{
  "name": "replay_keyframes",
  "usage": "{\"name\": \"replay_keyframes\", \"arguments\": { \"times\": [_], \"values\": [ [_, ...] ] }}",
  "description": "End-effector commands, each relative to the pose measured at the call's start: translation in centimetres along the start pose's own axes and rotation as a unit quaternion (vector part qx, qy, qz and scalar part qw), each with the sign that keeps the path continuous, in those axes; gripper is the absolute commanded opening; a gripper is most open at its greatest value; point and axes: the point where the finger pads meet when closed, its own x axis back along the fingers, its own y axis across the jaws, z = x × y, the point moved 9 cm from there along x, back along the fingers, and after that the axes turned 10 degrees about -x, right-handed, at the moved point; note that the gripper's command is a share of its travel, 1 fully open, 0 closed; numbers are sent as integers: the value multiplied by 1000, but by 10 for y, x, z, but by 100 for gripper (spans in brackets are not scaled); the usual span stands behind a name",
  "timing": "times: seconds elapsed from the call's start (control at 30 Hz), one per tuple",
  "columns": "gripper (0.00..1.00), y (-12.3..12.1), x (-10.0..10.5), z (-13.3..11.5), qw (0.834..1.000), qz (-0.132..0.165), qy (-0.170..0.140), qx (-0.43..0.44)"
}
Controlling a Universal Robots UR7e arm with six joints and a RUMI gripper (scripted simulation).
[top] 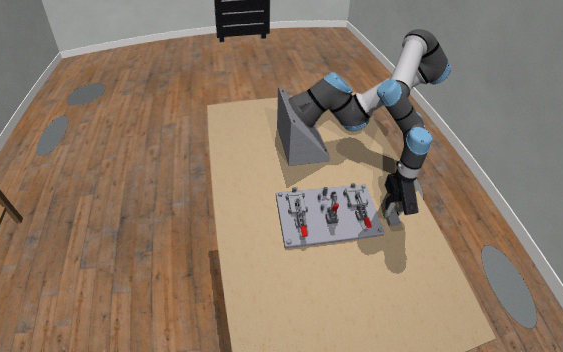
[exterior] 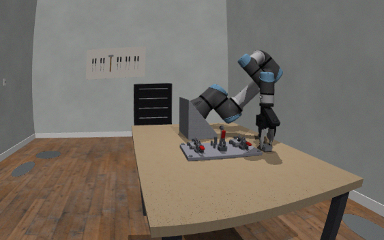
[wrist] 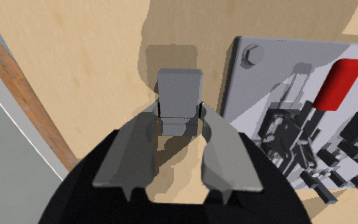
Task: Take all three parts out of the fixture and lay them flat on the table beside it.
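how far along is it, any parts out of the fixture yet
Done: the middle clamp is up, its handle raised. In hand: the tool is shut on a grey part, low over the table beside the fixture, not yet laid down. Left: releasing this part, then the two side clamps, which lie down; whether they hold parts is too small to tell.
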Motion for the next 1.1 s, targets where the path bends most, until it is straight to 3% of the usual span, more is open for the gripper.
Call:
{"name": "replay_keyframes", "arguments": {
  "times": [0.0,1.0,1.03,1.07],
  "values": [
    [0,0,-1,0,1000,0,1,0],
    [0,0,-5,0,1000,0,1,0],
    [40,0,-5,0,1000,0,1,0],
    [40,0,-5,0,1000,0,1,0]
  ]
}}
